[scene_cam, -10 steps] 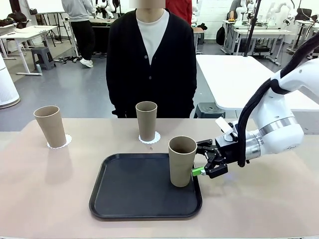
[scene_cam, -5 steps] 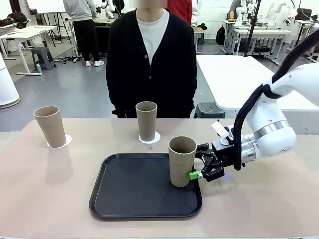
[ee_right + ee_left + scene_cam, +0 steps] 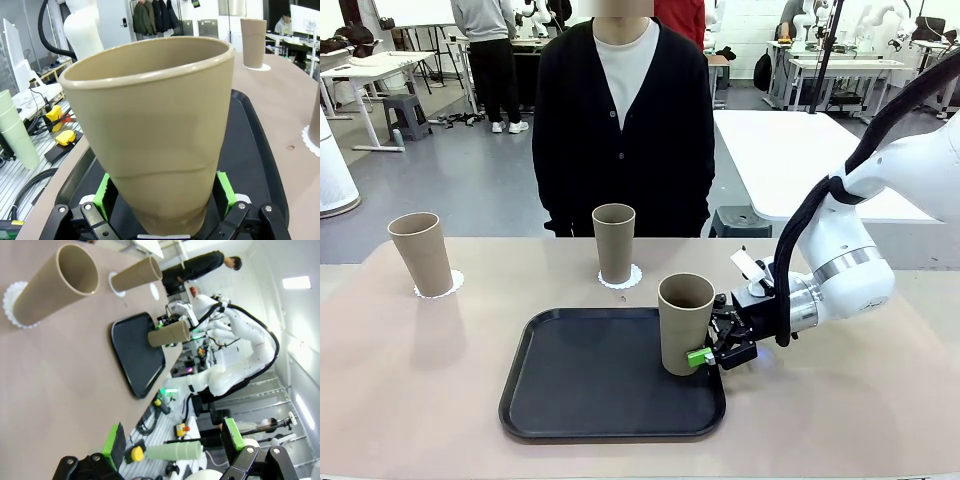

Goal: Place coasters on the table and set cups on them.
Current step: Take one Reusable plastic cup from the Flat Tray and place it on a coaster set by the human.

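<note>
the right gripper (image 3: 712, 352) reaches in from three o'clock with its jaws spread wide around the base of a tan cup (image 3: 685, 322) that stands upright on the black tray (image 3: 580, 400), at the tray's three o'clock edge. from the right wrist, that cup (image 3: 157, 135) sits between the two green pads (image 3: 224, 191), one on each side low down; whether they press on it i cannot tell. two more cups stand on white scalloped coasters on the beige table (image 3: 410, 400): one cup (image 3: 420, 253) on its coaster (image 3: 442, 288) at ten o'clock from the tray, another cup (image 3: 614, 242) on its coaster (image 3: 622, 281) at twelve o'clock, in front of a person in a black cardigan (image 3: 615, 120) at the far side. the left gripper (image 3: 172, 452) hangs with its fingers wide apart, holding nothing.
</note>
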`<state>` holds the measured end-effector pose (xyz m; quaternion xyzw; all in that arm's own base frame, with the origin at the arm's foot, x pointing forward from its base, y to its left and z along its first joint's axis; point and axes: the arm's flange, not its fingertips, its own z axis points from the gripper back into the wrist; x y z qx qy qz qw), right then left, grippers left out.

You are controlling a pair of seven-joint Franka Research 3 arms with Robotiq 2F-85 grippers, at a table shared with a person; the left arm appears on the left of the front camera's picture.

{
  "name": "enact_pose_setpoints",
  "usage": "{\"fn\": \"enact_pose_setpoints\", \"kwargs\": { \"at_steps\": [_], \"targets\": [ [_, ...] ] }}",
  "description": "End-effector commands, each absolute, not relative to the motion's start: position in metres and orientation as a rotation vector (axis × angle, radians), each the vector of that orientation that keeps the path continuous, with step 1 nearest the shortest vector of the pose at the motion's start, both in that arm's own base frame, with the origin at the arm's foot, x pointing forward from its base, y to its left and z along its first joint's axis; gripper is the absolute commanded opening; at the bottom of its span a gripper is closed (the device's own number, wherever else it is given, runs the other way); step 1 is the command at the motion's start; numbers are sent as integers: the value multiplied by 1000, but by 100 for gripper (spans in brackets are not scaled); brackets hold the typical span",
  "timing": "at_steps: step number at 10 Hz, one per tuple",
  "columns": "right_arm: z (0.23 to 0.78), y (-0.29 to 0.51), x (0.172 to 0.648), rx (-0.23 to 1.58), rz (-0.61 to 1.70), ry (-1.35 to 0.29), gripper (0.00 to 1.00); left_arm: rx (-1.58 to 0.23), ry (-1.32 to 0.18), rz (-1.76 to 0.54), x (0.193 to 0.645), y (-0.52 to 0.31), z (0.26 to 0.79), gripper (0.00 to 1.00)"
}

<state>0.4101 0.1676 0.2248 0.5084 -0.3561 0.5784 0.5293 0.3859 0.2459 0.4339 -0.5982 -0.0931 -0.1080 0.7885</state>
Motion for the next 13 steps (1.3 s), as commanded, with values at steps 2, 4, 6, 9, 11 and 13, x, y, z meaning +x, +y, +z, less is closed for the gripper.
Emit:
{"fn": "enact_pose_setpoints", "kwargs": {
  "at_steps": [2, 4, 6, 9, 11, 13],
  "targets": [
    [221, 172, 416, 1263, 1349, -917, 42, -1290, -209, -230, 384, 246, 436, 100],
    [224, 168, 417, 1268, 1341, -933, 0, -1290, -209, -230, 384, 246, 436, 100],
    [243, 165, 409, 1245, 1299, -940, 26, -1290, -209, -230, 384, 246, 436, 100],
    [318, 158, 393, 1160, 1312, -984, 26, -1290, -209, -230, 384, 246, 436, 100],
    [382, 162, 372, 1124, 1353, -1011, 26, -1290, -209, -230, 384, 246, 436, 100],
    [419, 168, 358, 1131, 1350, -990, 26, -1290, -209, -230, 384, 246, 436, 100]
  ]
}}
